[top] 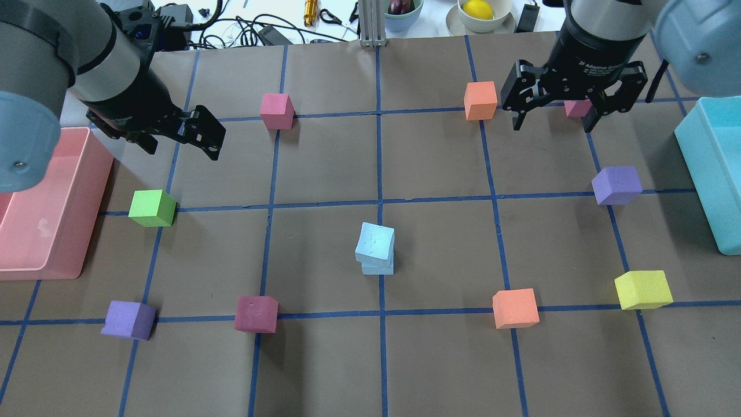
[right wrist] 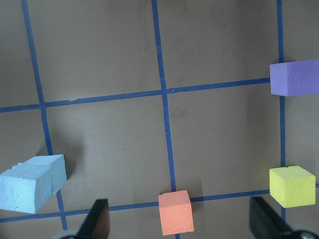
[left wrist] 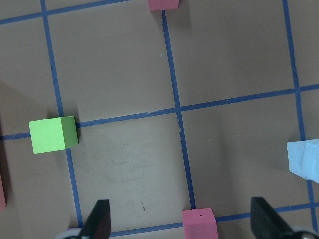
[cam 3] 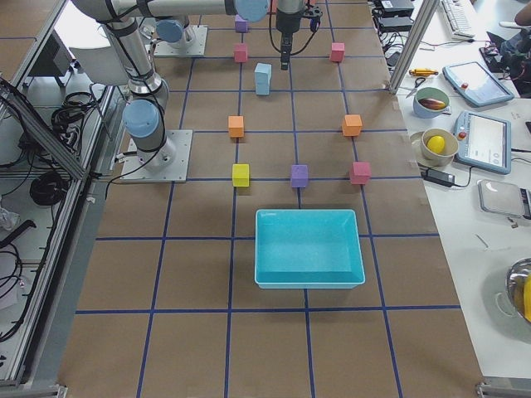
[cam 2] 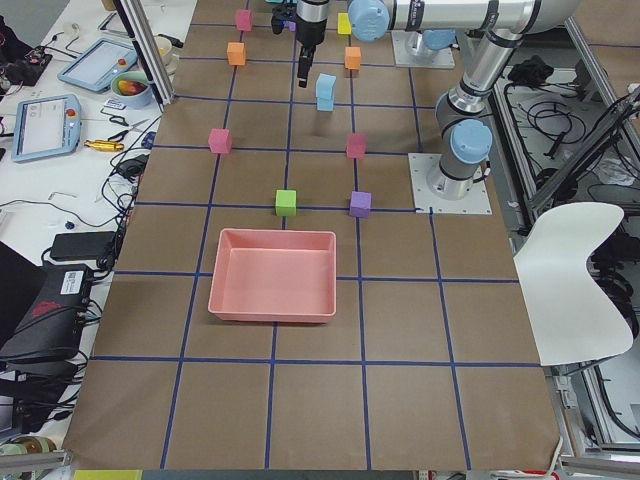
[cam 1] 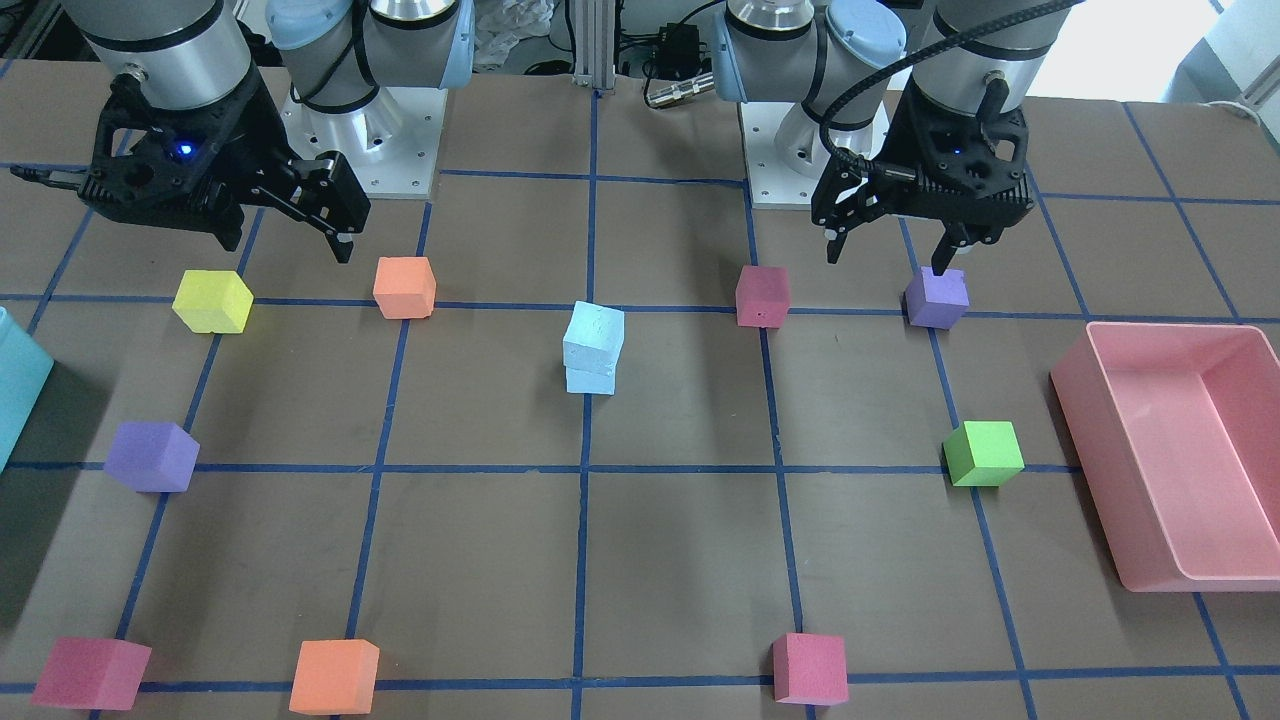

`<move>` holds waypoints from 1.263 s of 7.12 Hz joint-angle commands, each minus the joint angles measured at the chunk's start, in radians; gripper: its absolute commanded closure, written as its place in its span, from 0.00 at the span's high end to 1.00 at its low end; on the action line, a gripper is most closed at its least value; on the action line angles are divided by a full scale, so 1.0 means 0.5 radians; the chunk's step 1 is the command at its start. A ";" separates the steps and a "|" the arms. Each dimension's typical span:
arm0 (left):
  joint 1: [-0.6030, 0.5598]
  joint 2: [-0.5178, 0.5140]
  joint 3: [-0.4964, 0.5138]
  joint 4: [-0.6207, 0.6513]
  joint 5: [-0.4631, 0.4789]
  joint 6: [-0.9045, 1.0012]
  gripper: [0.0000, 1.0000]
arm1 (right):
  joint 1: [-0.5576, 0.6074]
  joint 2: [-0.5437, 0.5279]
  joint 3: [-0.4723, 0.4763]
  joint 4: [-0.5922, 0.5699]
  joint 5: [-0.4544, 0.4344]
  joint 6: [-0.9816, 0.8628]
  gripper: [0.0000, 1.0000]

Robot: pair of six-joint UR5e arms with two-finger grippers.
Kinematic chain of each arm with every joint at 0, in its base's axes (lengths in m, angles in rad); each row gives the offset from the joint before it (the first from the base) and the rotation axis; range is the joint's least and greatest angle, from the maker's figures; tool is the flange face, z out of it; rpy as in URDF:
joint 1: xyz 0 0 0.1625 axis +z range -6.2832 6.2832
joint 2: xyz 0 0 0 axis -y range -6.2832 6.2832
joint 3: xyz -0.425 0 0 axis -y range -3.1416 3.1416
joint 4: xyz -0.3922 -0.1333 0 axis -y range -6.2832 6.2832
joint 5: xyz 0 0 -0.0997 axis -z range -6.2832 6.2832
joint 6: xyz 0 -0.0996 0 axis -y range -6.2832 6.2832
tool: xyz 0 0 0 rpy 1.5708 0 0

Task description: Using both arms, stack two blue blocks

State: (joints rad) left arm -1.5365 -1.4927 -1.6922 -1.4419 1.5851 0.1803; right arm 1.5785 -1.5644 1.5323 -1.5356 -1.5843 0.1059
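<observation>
The two pale blue blocks [top: 375, 242] stand stacked in the middle of the table, the upper one turned a little on the lower [cam 1: 590, 381]. The stack also shows at the right edge of the left wrist view [left wrist: 304, 159] and at the lower left of the right wrist view [right wrist: 32, 181]. My left gripper [top: 211, 139] is open and empty, raised above the table well to the left of the stack; it also shows in the front view [cam 1: 885, 258]. My right gripper [top: 553, 123] is open and empty, raised at the far right.
A pink bin [top: 35, 231] stands at the left edge and a teal bin [top: 712, 174] at the right. Green [top: 151, 208], maroon [top: 256, 314], purple [top: 128, 319], orange [top: 515, 308] and yellow [top: 642, 289] cubes lie around the stack.
</observation>
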 commanded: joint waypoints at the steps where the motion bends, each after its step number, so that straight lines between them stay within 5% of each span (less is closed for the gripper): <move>1: 0.002 0.009 -0.057 0.000 -0.004 -0.002 1.00 | 0.000 0.000 0.000 0.000 -0.001 0.000 1.00; 9: -0.001 0.104 -0.076 -0.019 -0.010 0.004 1.00 | 0.000 0.006 0.003 -0.006 -0.001 -0.003 1.00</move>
State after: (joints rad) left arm -1.5358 -1.4506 -1.7299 -1.4497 1.5817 0.1820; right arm 1.5785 -1.5626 1.5340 -1.5378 -1.5846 0.1047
